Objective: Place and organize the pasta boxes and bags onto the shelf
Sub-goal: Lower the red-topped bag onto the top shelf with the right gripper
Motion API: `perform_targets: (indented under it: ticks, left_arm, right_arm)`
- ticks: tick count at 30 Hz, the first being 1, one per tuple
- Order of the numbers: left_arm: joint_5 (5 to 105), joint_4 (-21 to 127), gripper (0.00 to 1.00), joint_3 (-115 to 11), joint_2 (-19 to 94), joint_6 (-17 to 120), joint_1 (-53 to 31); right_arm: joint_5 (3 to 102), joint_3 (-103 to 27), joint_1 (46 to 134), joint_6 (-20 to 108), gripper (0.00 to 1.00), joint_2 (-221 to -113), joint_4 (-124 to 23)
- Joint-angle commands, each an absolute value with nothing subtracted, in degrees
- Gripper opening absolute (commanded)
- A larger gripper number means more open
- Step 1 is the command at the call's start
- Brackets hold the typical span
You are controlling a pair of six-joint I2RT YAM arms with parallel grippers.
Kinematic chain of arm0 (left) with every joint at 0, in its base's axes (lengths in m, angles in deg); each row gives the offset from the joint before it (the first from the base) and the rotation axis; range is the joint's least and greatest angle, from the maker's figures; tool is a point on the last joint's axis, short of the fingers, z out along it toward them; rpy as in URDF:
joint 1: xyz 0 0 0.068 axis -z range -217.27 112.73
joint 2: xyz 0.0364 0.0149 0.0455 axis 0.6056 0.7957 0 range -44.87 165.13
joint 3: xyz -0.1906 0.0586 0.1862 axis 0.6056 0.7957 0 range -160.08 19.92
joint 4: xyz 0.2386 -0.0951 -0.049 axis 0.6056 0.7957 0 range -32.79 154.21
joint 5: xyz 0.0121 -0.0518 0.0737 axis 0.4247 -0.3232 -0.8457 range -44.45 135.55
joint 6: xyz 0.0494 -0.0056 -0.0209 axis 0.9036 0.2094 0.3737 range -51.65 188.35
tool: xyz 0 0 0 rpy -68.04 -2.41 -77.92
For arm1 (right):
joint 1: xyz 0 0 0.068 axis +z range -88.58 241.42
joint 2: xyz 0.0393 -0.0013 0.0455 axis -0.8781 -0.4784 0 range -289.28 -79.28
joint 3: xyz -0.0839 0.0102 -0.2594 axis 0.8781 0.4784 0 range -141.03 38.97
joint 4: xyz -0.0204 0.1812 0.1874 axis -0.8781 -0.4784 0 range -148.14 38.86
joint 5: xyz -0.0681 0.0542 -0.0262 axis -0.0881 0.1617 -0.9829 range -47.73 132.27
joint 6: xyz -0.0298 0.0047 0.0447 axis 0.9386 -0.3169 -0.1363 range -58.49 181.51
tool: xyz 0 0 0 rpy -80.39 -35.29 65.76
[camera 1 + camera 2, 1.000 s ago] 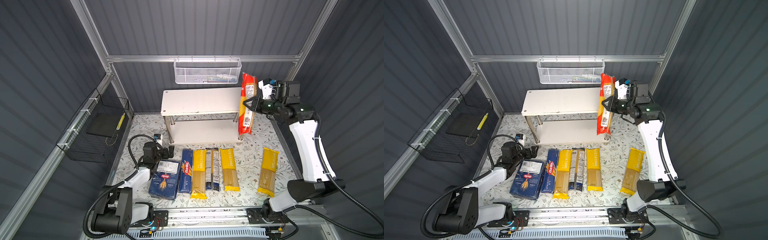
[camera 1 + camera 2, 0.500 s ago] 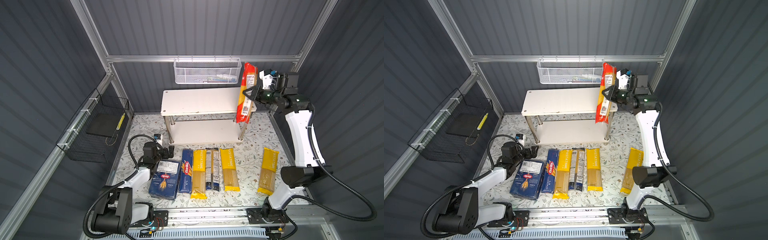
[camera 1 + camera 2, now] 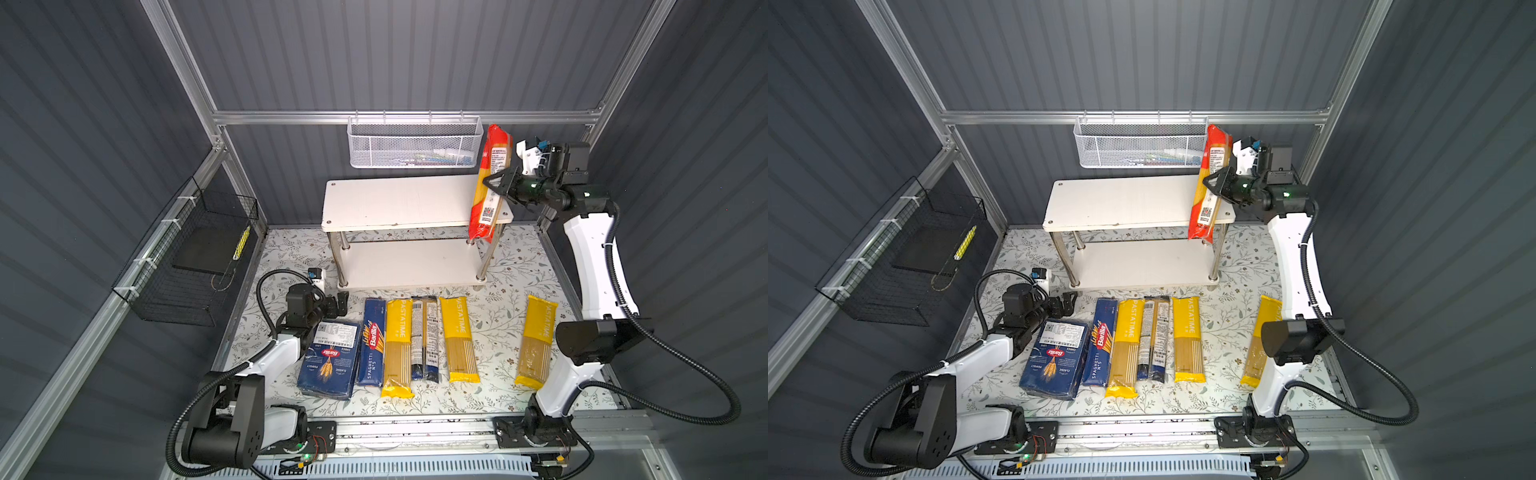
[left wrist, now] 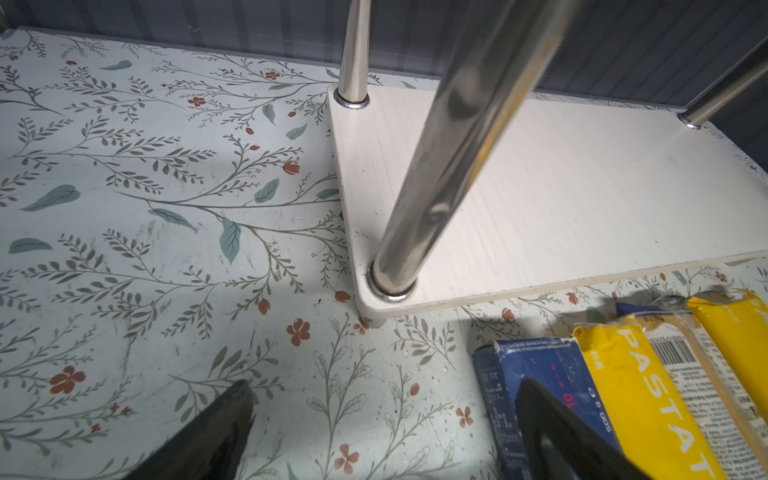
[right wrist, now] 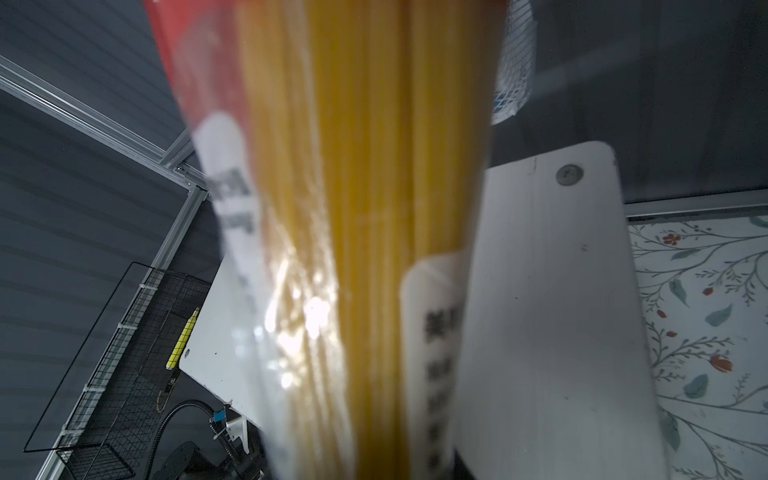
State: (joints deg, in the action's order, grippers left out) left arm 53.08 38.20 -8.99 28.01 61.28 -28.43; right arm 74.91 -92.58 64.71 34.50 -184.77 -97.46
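Note:
My right gripper [image 3: 496, 188] is shut on the middle of the red-ended bag [image 3: 488, 183], which hangs nearly upright and tilted over the right end of the shelf's top board [image 3: 399, 203]. In the right wrist view the bag [image 5: 365, 249] hides the jaws. On the mat lie a wide blue pasta box [image 3: 330, 359], a narrow one [image 3: 372, 340], three yellow bags [image 3: 398, 345] [image 3: 459, 336] [image 3: 536, 340] and a navy-ended bag [image 3: 424, 336]. My left gripper [image 4: 386, 386] is open and holds nothing, low over the mat beside the shelf's front left post [image 4: 440, 174].
A white mesh basket [image 3: 411, 143] hangs on the back wall just above the shelf and close to the bag's top end. A black wire basket [image 3: 191, 257] with a yellow item hangs on the left wall. The shelf's lower board [image 3: 407, 262] is bare.
My right gripper has lifted the red-ended bag higher and slightly left, over the right end of the top board. The left arm has stayed still.

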Motion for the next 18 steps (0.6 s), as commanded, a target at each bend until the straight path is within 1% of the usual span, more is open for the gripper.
perform_targets:
  ticks: [1,6,7,9,10,14,18]
  left_arm:
    - [52.8,38.6,1.0,-9.8,27.8,61.8,-28.0]
    - [52.8,38.7,1.0,-10.0,28.0,61.8,-28.0]
    - [52.8,38.7,0.99,-10.0,28.0,61.8,-28.0]
    - [52.8,38.6,0.99,-9.9,27.8,61.8,-28.0]
    - [52.7,38.5,1.0,-9.7,27.7,61.8,-28.0]
    - [52.5,38.4,1.0,-9.5,27.5,61.8,-28.1]
    - [52.6,38.4,0.99,-9.6,27.6,61.8,-28.0]
  right_arm:
    - [74.5,-95.1,64.4,35.7,0.19,-185.1,-92.0]
    - [73.4,-94.9,64.2,36.0,0.27,-185.5,-92.1]
    - [73.5,-94.9,64.0,35.7,0.31,-185.7,-92.0]
    - [73.3,-94.7,63.7,35.3,0.34,-185.8,-91.9]
    - [73.0,-94.4,63.7,35.1,0.38,-185.8,-91.8]
    - [72.2,-92.9,63.6,34.0,0.43,-185.5,-90.4]
    - [71.7,-92.0,63.6,33.0,0.43,-185.5,-89.6]
